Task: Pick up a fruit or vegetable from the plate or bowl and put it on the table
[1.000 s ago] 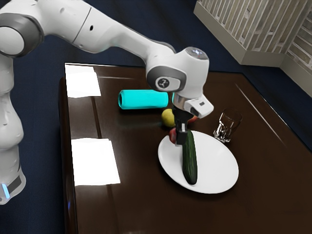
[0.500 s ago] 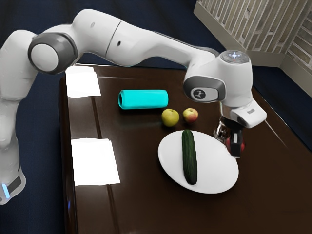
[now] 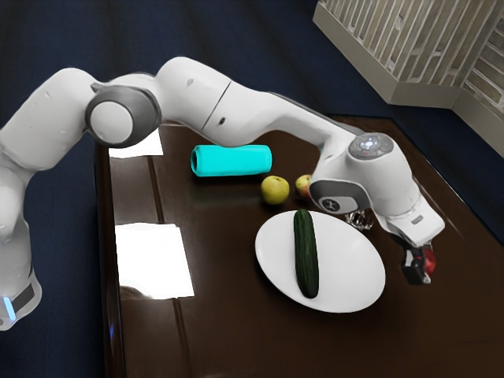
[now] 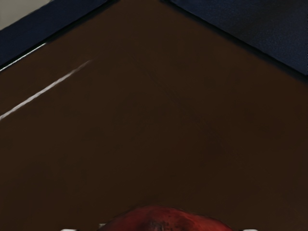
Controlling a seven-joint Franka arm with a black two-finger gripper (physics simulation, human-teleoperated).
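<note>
Have white plate on worktop, with one dark green cucumber in it. Lies lengthwise across plate, one end at rim on the side toward cyan cylinder. White surface bare on both sides of cucumber.

Holding red apple in end effector, pinched between both fingers. Outside plate, past rim toward exterior view's right, over worktop. Can't tell whether touching worktop. Also seen in wrist view, just under the hand, with worktop beyond.

Near plate, partly hidden behind arm: clear glass. Can't make out contents. On worktop, off plate: yellow-green apple, and just beside it yellow-red apple, partly covered by arm. Both between plate and cyan cylinder. Lying on side, cyan cylinder; can't tell if hollow or holding anything.
</note>
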